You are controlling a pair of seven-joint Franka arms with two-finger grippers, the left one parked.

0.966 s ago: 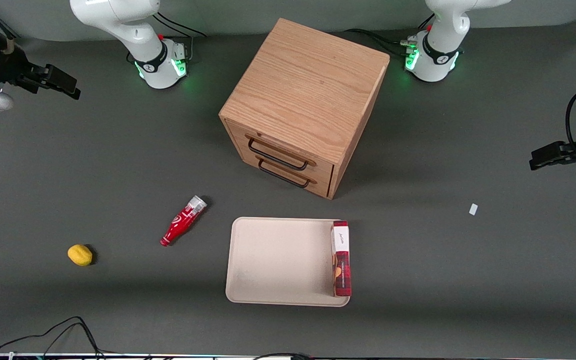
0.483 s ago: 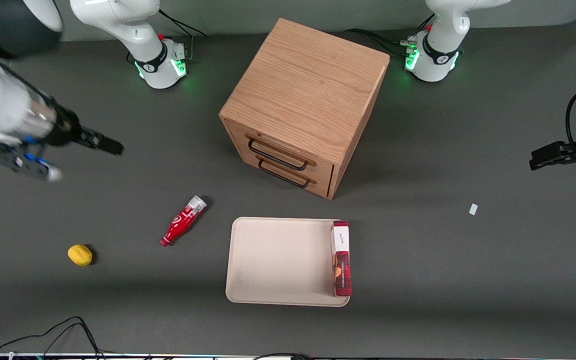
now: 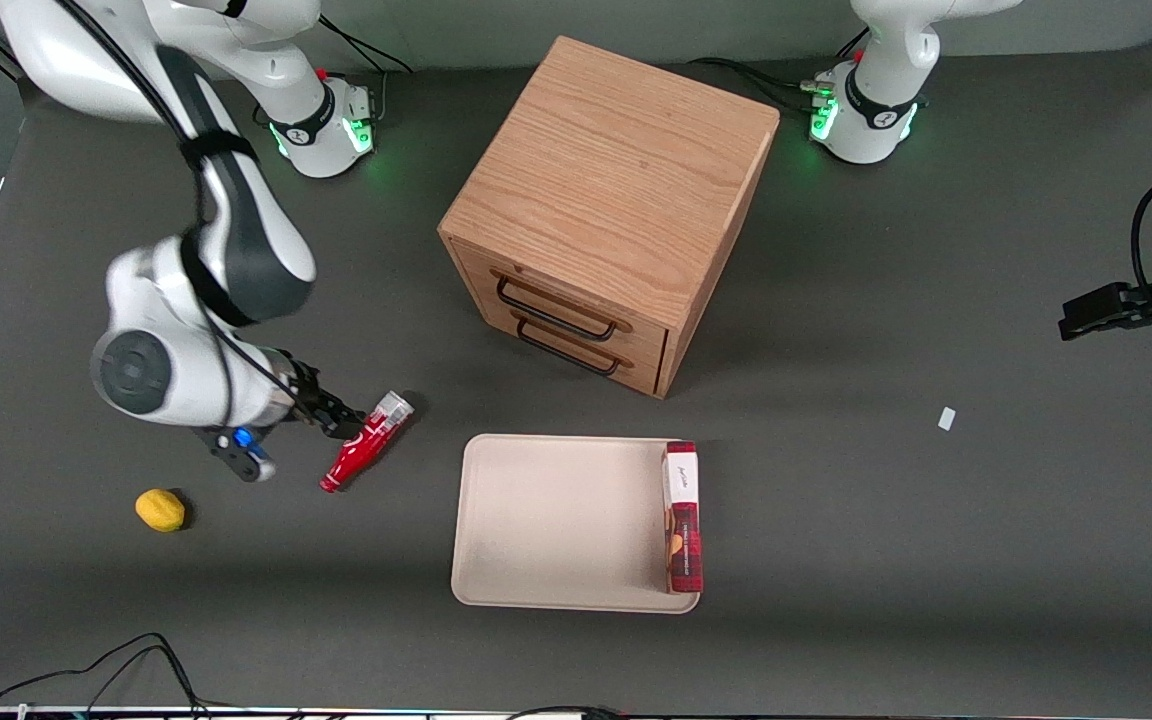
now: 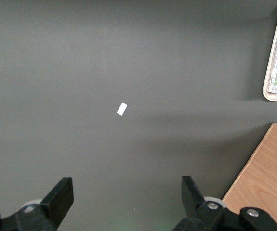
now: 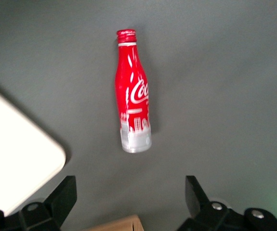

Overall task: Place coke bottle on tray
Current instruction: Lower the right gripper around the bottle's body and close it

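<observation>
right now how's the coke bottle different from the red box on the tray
The coke bottle is rounded and contoured, lying on its side on the bare table; the red box is flat and rectangular, resting at the edge of the tray. The bottle lies at a slant to the tray's sides; the box lines up with its rim. The gripper, open, hangs well above the bottle; nothing is near the box. Both are red with white.

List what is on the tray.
Only a red-and-white box lies on the tray, along its edge toward the parked arm; whatever is under the box is hidden. The coke bottle lies on the table, the open end effector above it.
</observation>
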